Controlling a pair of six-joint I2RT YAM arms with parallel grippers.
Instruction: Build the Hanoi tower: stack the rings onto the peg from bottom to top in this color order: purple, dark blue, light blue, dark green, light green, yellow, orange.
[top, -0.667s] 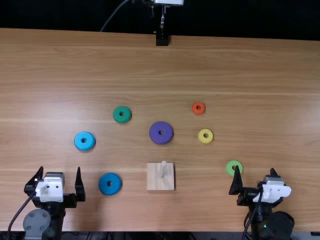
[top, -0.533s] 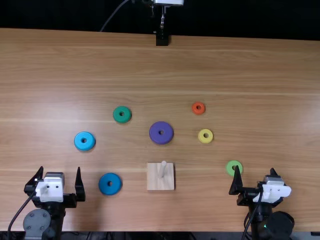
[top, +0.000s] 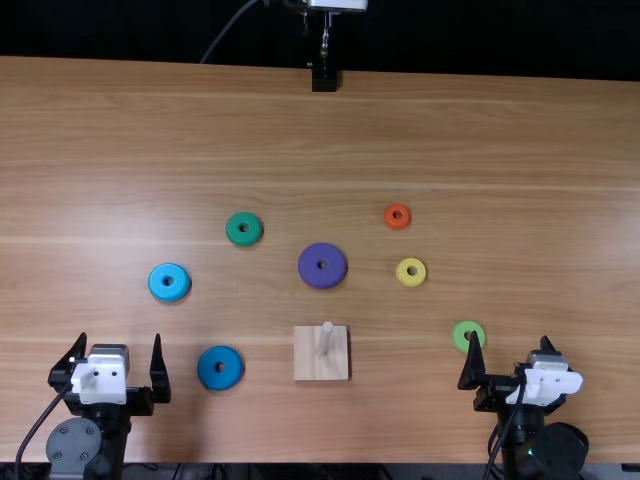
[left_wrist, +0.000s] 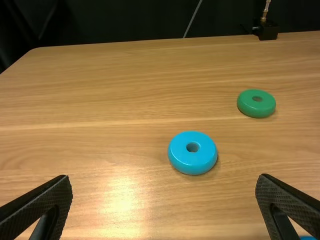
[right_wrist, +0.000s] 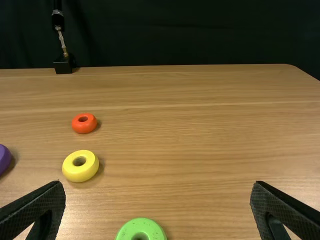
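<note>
In top view, see left hand (top: 121, 336) and right hand (top: 510, 338) parted, the latter partly blocking light green ring (top: 459, 335); purple ring (top: 309, 266) beyond peg (top: 325, 340), black stand (top: 323, 80) at counter's (top: 540, 150) far edge. In left wrist view, see light blue ring (left_wrist: 180, 157) past fingers (left_wrist: 55, 197). In right wrist view, yellow ring (right_wrist: 80, 174).

1. Seven rings: one purple ring (top: 309, 268), one dark blue ring (top: 207, 369), one light blue ring (top: 157, 284), one dark green ring (top: 233, 230), one light green ring (top: 460, 337), one yellow ring (top: 402, 274), one orange ring (top: 389, 218).
2. One peg (top: 325, 340).
3. One square wooden base (top: 309, 360).
4. Two arms (top: 75, 447).
5. Two hands: one left hand (top: 120, 337), one right hand (top: 510, 336).
6. Four black fingers (top: 158, 368), two to each hand.
7. One wooden counter (top: 480, 130).
</note>
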